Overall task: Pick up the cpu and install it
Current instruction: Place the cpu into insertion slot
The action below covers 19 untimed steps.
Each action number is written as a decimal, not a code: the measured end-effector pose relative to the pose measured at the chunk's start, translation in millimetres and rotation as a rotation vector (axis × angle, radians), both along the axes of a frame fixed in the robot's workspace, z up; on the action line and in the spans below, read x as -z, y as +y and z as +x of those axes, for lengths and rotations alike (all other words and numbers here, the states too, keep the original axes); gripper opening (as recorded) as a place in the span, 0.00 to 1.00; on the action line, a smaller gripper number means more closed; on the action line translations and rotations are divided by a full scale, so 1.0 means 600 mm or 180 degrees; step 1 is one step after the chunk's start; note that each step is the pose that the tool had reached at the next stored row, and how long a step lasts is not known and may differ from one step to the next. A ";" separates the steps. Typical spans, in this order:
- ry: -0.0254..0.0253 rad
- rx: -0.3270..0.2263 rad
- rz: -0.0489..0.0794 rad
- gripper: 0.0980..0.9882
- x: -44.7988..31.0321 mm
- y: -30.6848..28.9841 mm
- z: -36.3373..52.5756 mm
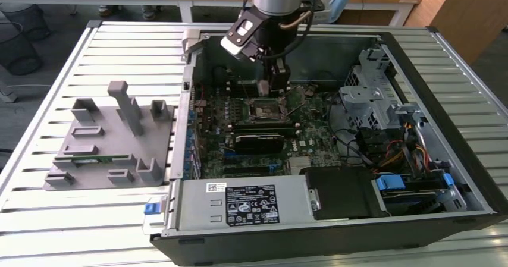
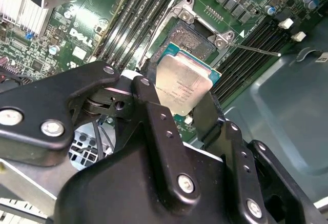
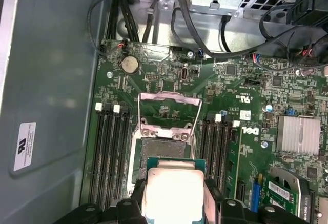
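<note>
Clamping the cpu (image 2: 183, 83) by two opposite edges, the gripper (image 1: 272, 84) hangs inside the open computer case (image 1: 334, 56), with its black fingers (image 2: 156, 116) closed on the chip's sides. In both wrist views the cpu, silver top showing, is held over the open socket (image 3: 161, 147) on the green motherboard (image 3: 230, 80), and the socket's metal frame (image 3: 166, 108) is flipped up. A gray plastic holder (image 1: 103, 142) lies on the slatted table (image 1: 47, 219) beside the case, at the exterior view's left.
</note>
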<state>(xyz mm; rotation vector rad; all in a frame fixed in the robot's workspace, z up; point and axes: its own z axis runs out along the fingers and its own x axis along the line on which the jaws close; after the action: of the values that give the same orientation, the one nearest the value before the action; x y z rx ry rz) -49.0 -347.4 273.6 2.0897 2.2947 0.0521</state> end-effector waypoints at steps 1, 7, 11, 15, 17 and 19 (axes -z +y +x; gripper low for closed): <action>0.0000 0.0004 0.0000 0.48 0.001 0.0003 0.000; 0.0000 0.0019 0.0000 0.48 0.008 0.0014 0.000; 0.0000 0.0023 0.0000 0.48 0.011 0.0023 0.000; 0.0000 0.0029 0.0000 0.48 0.015 0.0035 0.000; 0.0000 0.0032 0.0000 0.48 0.017 0.0045 0.000; 0.0000 0.0036 0.0000 0.48 0.019 0.0057 0.000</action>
<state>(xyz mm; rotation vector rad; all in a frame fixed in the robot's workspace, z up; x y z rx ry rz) -49.0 -344.0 262.1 2.1024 2.2828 0.0517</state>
